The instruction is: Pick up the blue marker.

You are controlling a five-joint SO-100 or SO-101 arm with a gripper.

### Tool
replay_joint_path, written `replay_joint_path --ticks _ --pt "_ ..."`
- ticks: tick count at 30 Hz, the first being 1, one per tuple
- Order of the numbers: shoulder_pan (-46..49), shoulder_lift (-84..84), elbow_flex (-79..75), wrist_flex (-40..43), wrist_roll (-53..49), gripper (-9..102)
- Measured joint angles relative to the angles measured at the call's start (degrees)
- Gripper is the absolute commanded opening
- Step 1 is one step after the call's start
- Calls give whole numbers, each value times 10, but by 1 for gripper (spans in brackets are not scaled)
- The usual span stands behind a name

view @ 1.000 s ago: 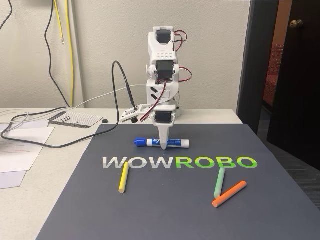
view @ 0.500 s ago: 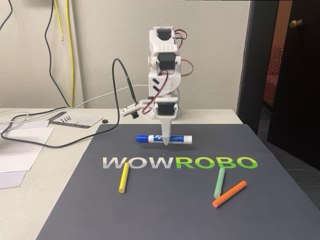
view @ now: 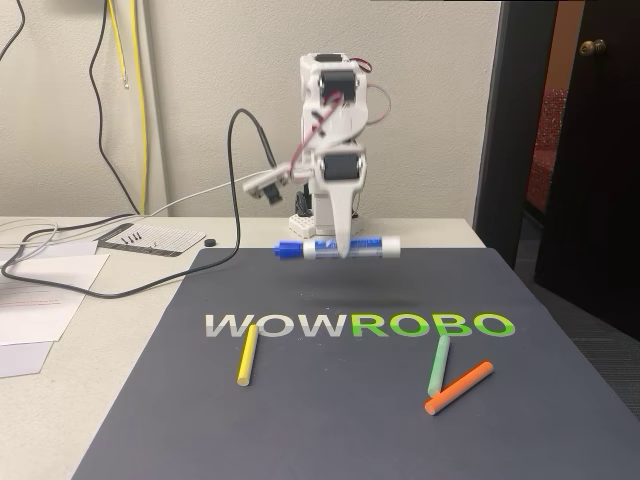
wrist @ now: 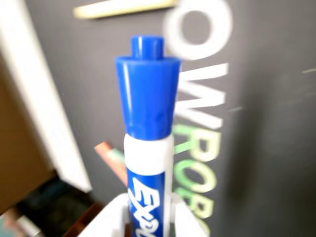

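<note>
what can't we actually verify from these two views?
- Blue marker: wrist view, lower barrel cut off by the bottom edge.
- Jaws' contact on the marker: fixed view, too small; the gripper covers it.
- Yellow stick: wrist view, blurred and cropped at the top edge.
</note>
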Motion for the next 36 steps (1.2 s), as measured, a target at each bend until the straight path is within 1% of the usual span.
replay_joint_path --ticks 6,9,12,14,20,24,29,32,34,36 --pt "1 57 0 -87 6 4" --pt "10 65 0 -116 9 4" --pt "17 66 0 -163 20 4" --pt "21 68 -5 -175 19 4" --pt "44 79 -62 -130 19 4" --pt "40 107 -68 -125 6 4" --pt "29 169 -69 -50 2 4" --pt "12 172 -69 6 -8 4" --pt "7 177 -63 25 -11 4" --pt "4 200 -33 23 -11 4"
